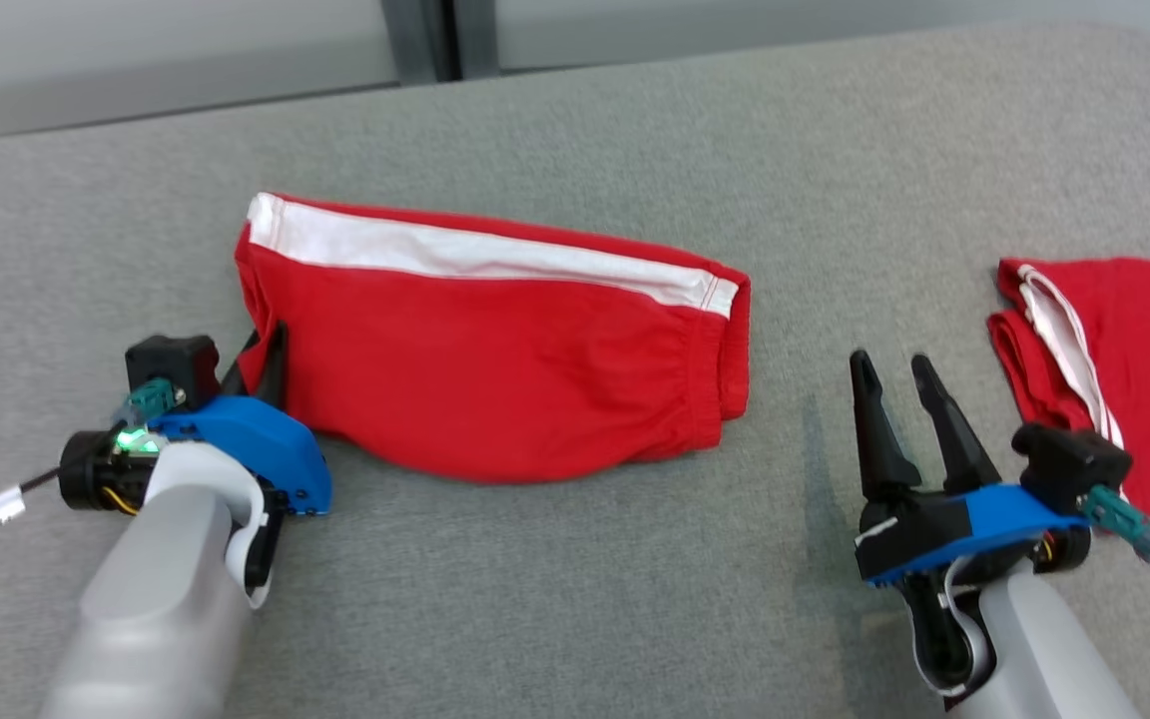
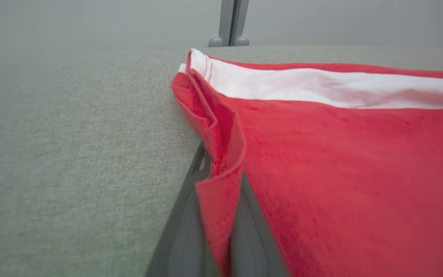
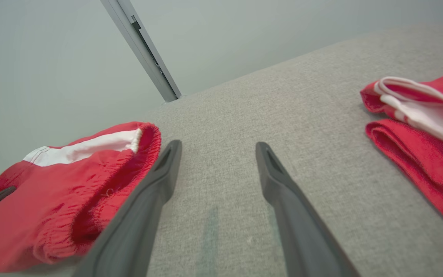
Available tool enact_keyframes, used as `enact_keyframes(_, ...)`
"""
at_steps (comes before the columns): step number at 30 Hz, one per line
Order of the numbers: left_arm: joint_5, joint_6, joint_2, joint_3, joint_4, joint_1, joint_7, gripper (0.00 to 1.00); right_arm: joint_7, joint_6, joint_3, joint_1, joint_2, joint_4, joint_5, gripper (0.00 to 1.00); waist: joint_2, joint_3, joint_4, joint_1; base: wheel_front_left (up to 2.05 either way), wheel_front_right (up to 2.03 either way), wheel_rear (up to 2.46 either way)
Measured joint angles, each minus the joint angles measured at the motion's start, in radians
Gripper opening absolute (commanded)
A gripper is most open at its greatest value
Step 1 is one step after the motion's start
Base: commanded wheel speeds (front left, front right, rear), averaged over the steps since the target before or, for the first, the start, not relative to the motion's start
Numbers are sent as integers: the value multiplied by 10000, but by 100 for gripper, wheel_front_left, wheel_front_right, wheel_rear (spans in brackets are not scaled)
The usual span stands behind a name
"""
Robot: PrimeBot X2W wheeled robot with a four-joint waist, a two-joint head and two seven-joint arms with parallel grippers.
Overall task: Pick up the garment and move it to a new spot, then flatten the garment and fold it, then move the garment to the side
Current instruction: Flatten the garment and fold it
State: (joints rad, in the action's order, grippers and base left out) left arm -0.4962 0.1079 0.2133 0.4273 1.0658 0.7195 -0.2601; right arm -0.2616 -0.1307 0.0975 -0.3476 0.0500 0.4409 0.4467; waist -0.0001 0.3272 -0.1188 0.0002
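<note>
Closest to the lens, the dark fingers [image 2: 183,231] of my left gripper [image 2: 221,167] are pinching a fold at the left edge of the red fabric shorts with a white side stripe [image 1: 505,369]. Those shorts lie folded flat in the middle of the grey woven surface [image 1: 575,599]. My right gripper [image 1: 891,361] has its fingers spread and empty, just off the elastic waistband end, between the shorts and a second folded red-and-white garment [image 1: 1144,379] at the far right.

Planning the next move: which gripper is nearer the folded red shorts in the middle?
Left. The left gripper pinches the red shorts at their left edge; the right gripper, open, sits off their waistband end, not touching.
</note>
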Motion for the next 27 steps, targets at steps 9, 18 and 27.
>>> enact_keyframes(9,115,-846,-683,-1133,-2082,-2615,-15,0,0,0,-242,984,2,320,-280,100,-1,-1452,753,-4,0,0,0)
enact_keyframes(18,690,-1197,-965,-1866,-3214,-4324,-13,44,0,0,2,1521,-2,518,-324,100,-1,-2212,1064,-4,0,0,0)
enact_keyframes(27,2345,-1799,-911,-2569,-5007,-5342,-15,100,0,0,-4,1587,0,351,-700,100,0,-2347,1087,-2,0,0,0)
